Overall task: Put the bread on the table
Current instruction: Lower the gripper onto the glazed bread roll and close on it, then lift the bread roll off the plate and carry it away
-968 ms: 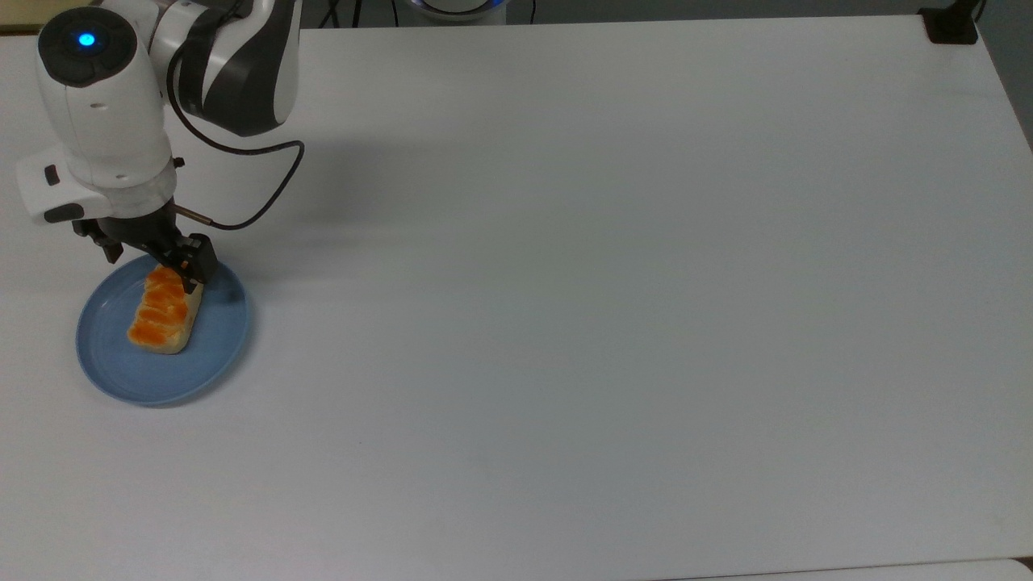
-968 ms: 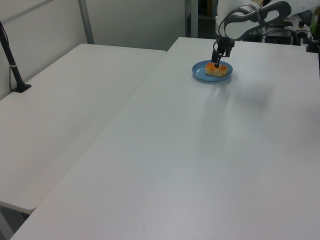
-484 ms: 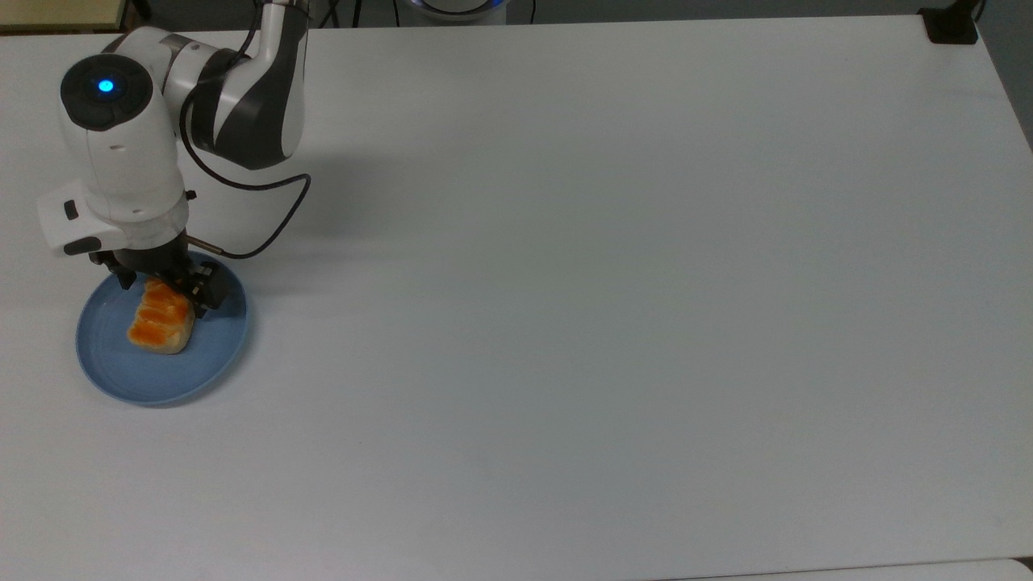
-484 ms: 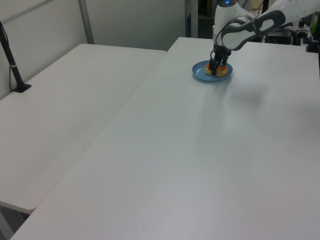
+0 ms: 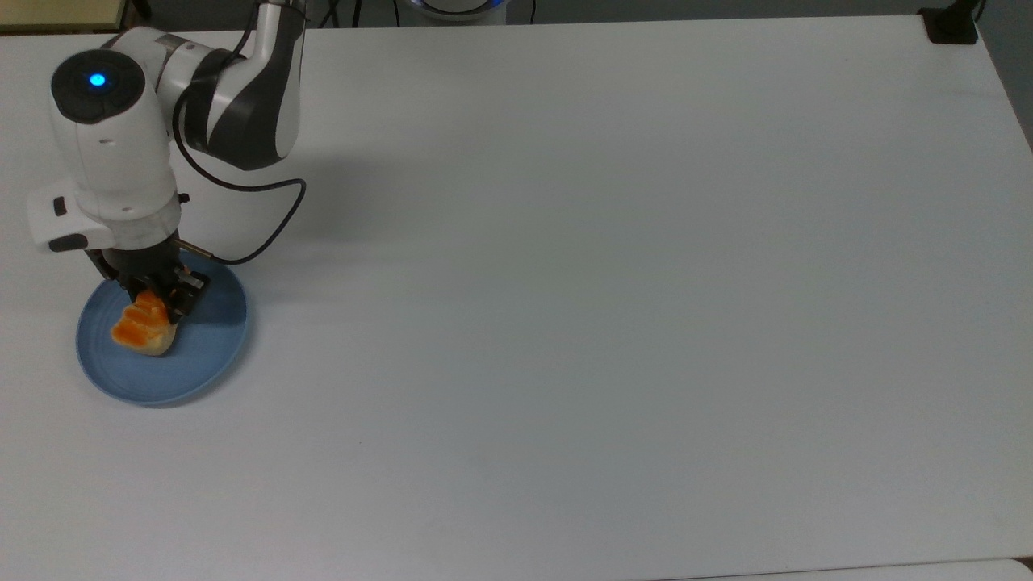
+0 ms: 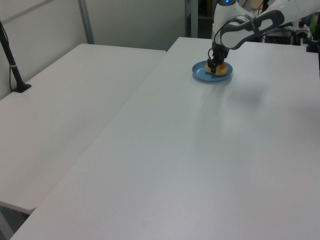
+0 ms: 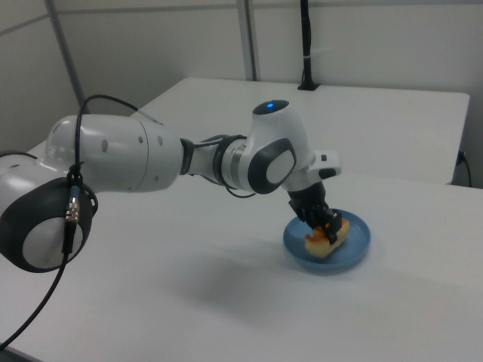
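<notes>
The bread (image 5: 137,332), a small roll with a glossy orange top, sits tilted over the blue plate (image 5: 206,351) at the top view's left edge of the white table (image 5: 565,282). My gripper (image 5: 158,297) comes down from above and is closing on the roll's far end. In the right view the bread (image 7: 323,241) leans with one end raised between the dark fingers (image 7: 329,220), its low end at the plate (image 7: 356,245). The left view has the gripper (image 6: 215,64) over the bread (image 6: 220,69) at the far end of the table.
The arm's black cable (image 5: 270,226) loops over the table beside the plate. A black clamp (image 5: 951,28) sits at the top view's far right corner. In the left view a second white table (image 6: 65,100) with a black post (image 6: 11,60) stands to the left.
The gripper came down onto the bread and is closing on its far end. The roll has since shifted toward the top view's left and tipped up at one end.
</notes>
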`<state>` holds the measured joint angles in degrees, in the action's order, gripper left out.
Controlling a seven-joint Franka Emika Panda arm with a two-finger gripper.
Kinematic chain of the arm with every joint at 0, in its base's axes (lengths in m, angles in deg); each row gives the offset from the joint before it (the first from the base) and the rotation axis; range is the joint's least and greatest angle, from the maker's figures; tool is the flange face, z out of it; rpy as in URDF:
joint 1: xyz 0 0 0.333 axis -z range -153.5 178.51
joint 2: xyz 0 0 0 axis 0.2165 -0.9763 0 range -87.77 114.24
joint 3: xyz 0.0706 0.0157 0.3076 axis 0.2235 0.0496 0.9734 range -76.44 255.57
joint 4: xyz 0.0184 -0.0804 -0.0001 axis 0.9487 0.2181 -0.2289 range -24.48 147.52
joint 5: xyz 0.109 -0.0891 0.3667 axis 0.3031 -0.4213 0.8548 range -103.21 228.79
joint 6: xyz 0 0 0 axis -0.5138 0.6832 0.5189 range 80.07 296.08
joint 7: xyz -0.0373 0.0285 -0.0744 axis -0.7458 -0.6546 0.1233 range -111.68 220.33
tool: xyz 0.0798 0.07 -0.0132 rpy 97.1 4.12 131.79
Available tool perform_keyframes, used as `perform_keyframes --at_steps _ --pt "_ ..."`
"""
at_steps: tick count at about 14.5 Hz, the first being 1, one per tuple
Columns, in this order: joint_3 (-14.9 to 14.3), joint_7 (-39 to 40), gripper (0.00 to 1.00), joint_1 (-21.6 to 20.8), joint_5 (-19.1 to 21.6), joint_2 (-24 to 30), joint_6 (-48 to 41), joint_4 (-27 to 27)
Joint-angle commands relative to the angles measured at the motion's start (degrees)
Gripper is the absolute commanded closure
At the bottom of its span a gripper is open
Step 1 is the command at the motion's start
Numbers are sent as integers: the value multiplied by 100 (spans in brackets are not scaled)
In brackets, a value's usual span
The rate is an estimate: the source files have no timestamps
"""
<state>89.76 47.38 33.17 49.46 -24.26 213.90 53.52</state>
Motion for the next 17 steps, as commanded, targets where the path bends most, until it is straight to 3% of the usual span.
perform_keyframes --at_steps 1,4,10,15,17 --pt "69 -79 84 -1 164 348 -308 96" --pt "130 -35 84 -27 181 672 -852 96" --pt "1130 -26 81 -36 208 1324 -2180 158" --pt "1703 -70 80 -80 208 1228 -2129 324" --pt "1765 -9 80 -238 208 1192 -1937 517"
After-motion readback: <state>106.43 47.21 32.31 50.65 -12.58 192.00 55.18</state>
